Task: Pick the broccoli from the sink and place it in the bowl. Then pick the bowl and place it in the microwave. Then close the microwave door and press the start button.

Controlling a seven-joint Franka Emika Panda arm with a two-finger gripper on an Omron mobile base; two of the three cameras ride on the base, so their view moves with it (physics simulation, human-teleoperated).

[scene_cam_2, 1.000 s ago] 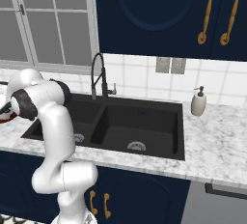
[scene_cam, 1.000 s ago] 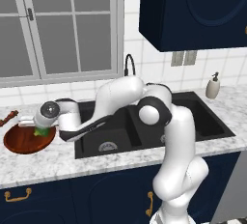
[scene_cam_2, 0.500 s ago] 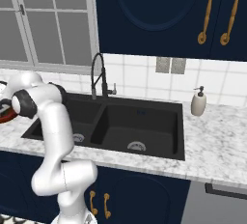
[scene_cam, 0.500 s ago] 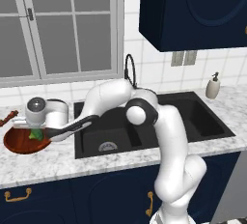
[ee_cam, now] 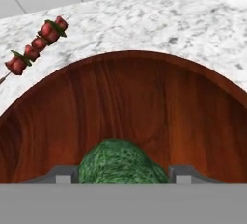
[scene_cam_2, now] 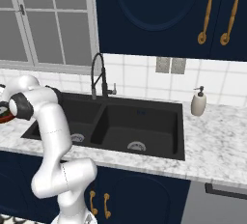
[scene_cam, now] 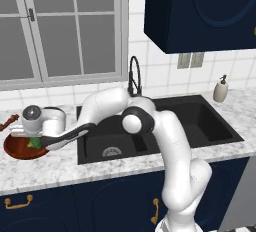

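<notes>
Reaching far left over the marble counter [scene_cam: 60, 168], the gripper [scene_cam: 34, 143] hangs above the bowl [ee_cam: 125, 102] with its fingers [ee_cam: 60, 174] pinching the broccoli [ee_cam: 120, 164]. The floret sits low inside the bowl; a kebab skewer [ee_cam: 37, 44] lies just beyond the rim.

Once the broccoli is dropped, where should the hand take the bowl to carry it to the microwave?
Probably the bowl's rim, one finger inside and one outside, coming straight down. It is wide, shallow and upright on the counter, too broad to span. The near edge toward the sink looks best, away from the skewer. The broccoli sits between the hand's fingers.
</notes>
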